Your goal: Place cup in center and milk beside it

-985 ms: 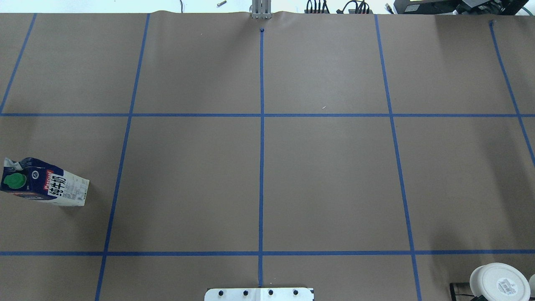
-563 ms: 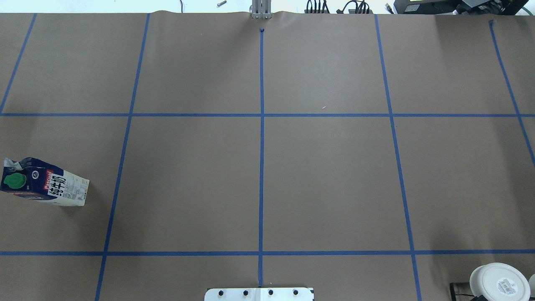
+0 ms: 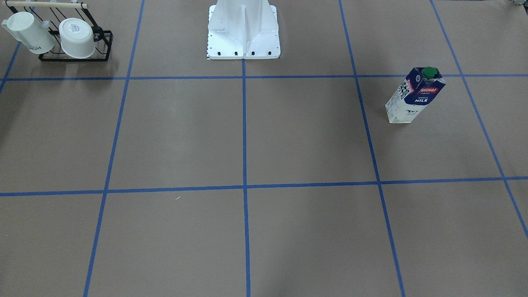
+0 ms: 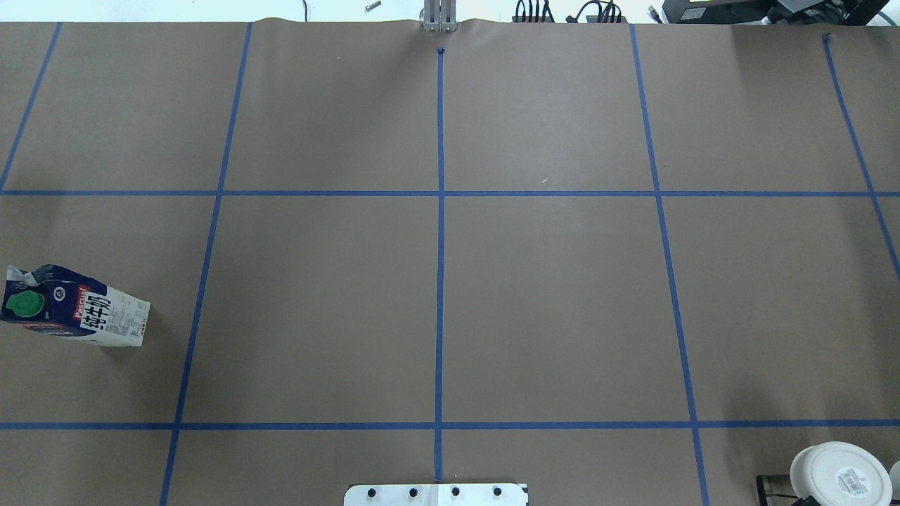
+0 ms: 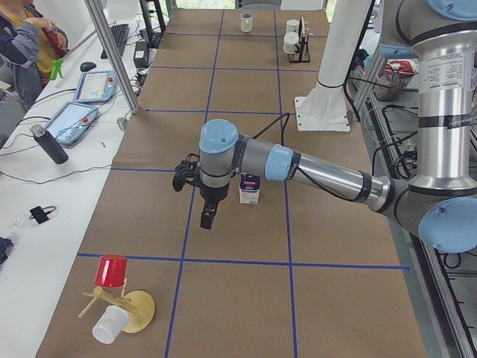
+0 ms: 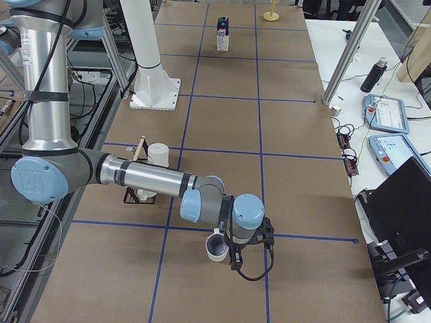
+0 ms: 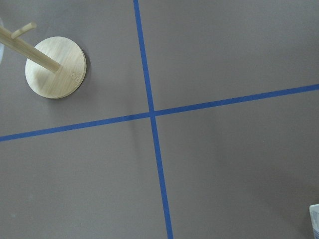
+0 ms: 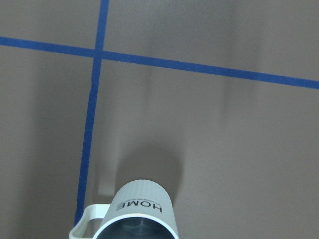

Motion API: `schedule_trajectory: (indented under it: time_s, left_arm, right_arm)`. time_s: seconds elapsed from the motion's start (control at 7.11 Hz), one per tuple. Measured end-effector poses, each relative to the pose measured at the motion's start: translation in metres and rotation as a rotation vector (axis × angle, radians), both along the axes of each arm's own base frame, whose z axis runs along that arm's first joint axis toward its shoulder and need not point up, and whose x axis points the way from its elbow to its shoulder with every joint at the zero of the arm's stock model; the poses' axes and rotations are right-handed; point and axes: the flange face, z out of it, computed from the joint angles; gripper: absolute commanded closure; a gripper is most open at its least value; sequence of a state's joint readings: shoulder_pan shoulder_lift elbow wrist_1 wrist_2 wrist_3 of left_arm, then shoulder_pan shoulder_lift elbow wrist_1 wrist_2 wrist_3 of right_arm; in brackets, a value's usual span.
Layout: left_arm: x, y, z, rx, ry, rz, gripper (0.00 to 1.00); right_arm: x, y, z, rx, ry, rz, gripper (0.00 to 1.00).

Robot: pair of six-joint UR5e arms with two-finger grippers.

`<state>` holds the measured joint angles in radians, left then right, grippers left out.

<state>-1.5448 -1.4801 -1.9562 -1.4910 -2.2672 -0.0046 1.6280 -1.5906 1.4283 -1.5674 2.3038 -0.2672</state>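
The cup (image 8: 142, 211), a white mug with "HOME" lettering and a loop handle, stands at the bottom edge of the right wrist view. In the exterior right view it (image 6: 216, 247) sits on the paper right beside my right gripper (image 6: 234, 261). That gripper does not hold it; I cannot tell whether it is open. The milk (image 4: 74, 310), a blue-and-white carton with a green cap, stands upright at the table's left end and also shows in the front view (image 3: 416, 95). My left gripper (image 5: 208, 217) hangs above the table just beside the milk (image 5: 250, 191); I cannot tell whether it is open or closed.
A black rack (image 3: 75, 56) near my base holds a plain white cup (image 3: 76, 38) and another lettered mug (image 3: 28, 33). A wooden mug stand (image 5: 136, 310) with a red cup (image 5: 112, 270) and a white cup (image 5: 109, 326) is at the left end. Blue tape marks a grid.
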Motion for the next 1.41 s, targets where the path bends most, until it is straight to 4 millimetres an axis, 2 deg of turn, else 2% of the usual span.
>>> schedule_trajectory:
  time_s: [0.56, 0.84, 0.99, 1.13, 1.27, 1.41]
  left_arm:
    - [0.000, 0.000, -0.001, 0.000, 0.000, 0.000, 0.02]
    - [0.000, 0.000, -0.001, 0.001, 0.000, -0.001, 0.02]
    - [0.000, 0.000, -0.002, 0.002, 0.000, -0.001, 0.02]
    - [-0.001, 0.000, -0.002, 0.002, 0.000, -0.001, 0.02]
    - [-0.001, 0.000, -0.002, 0.003, 0.000, -0.001, 0.02]
    - [-0.001, 0.000, -0.002, 0.003, 0.000, -0.001, 0.02]
  right_arm:
    - [-0.020, 0.035, 0.042, -0.004, 0.022, -0.044, 0.00]
    - [-0.026, 0.039, 0.055, -0.006, 0.023, -0.055, 0.00]
    - [-0.031, 0.037, 0.057, -0.004, 0.023, -0.058, 0.05]
    - [-0.036, 0.034, 0.058, -0.005, 0.024, -0.059, 0.40]
    - [-0.039, 0.033, 0.057, -0.011, 0.026, -0.054, 0.98]
    - [-0.041, 0.030, 0.056, -0.020, 0.027, -0.043, 1.00]
